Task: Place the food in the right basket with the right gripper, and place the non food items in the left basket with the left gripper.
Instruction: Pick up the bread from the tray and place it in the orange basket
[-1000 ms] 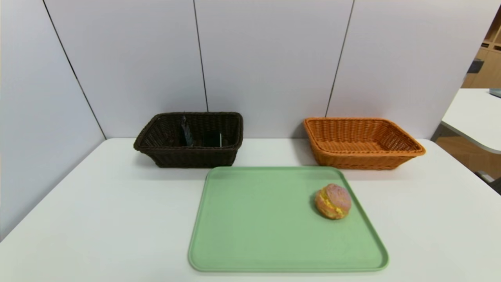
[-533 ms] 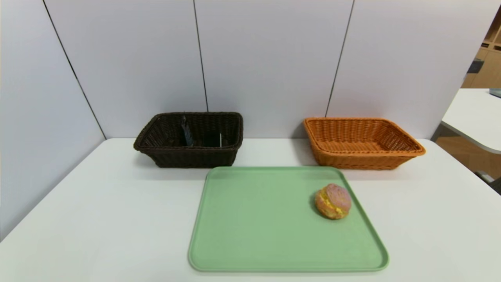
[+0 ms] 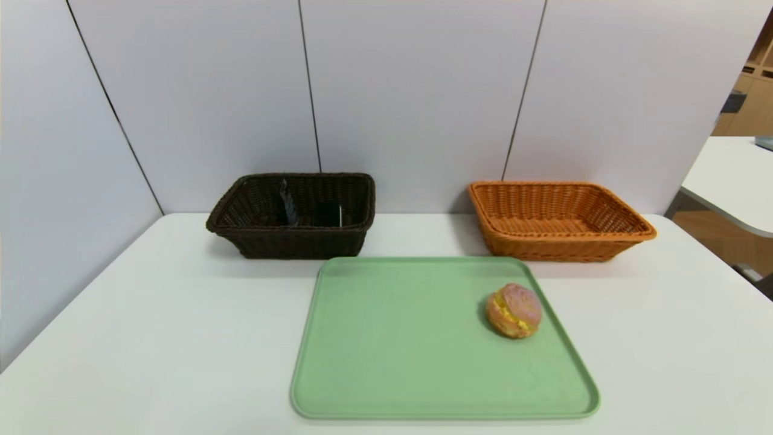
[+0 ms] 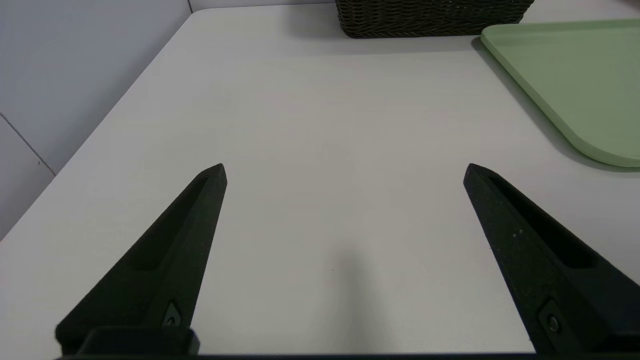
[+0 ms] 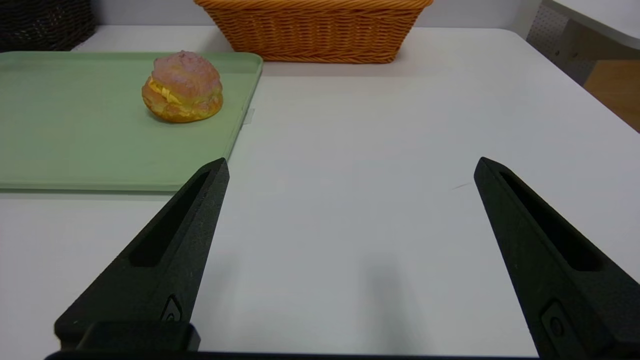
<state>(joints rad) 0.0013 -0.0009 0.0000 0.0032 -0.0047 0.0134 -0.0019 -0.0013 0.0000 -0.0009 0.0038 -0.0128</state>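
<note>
The food, a pinkish bun [image 3: 514, 310] [image 5: 182, 86] with yellow filling, lies on the right side of the green tray [image 3: 392, 356]. Behind the tray stands the orange right basket [image 3: 558, 220] [image 5: 315, 30], with nothing in it. The dark brown left basket [image 3: 293, 214] [image 4: 430, 17] holds the non food items: a dark upright pouch [image 3: 286, 202] and a black bar [image 3: 329, 214]. My left gripper [image 4: 345, 167] hovers open over bare table left of the tray. My right gripper [image 5: 351, 162] hovers open over bare table right of the tray, short of the bun. Neither gripper shows in the head view.
The white table [image 3: 151, 314] ends at grey wall panels [image 3: 410, 90] behind the baskets and on the left. A second white table [image 3: 731, 181] stands off to the right across a gap.
</note>
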